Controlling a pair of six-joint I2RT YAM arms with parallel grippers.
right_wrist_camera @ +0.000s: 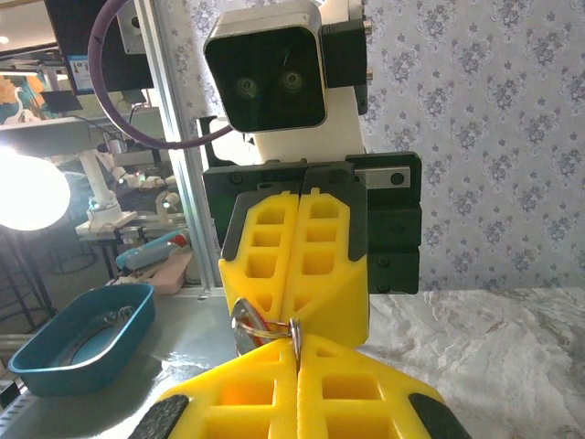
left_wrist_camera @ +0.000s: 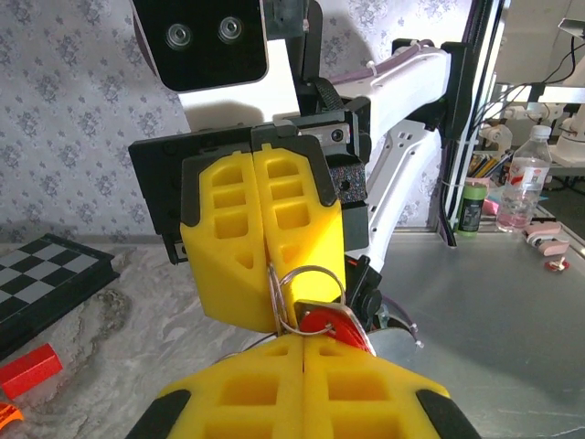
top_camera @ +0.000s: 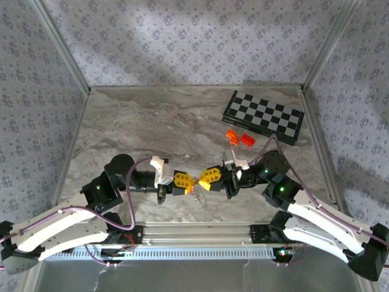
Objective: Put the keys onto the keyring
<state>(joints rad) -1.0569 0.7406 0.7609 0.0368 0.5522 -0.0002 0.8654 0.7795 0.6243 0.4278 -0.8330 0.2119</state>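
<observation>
A red-tagged key (left_wrist_camera: 326, 322) lies against the thin wire loop of the keyring (left_wrist_camera: 311, 268), both held in mid-air where two yellow-fingered grippers meet tip to tip above the near edge of the marble-patterned table (top_camera: 152, 121). The left gripper (left_wrist_camera: 302, 352), jaws clenched, appears to pinch the key by its tag. The right gripper (left_wrist_camera: 267, 274), equally clenched, nips the ring's wire in the seam between its fingers. Whether the key is threaded onto the loop cannot be told, so the joining looks under way rather than finished. A curved orange piece, a red block and a chessboard (top_camera: 262, 117) sit well apart.
</observation>
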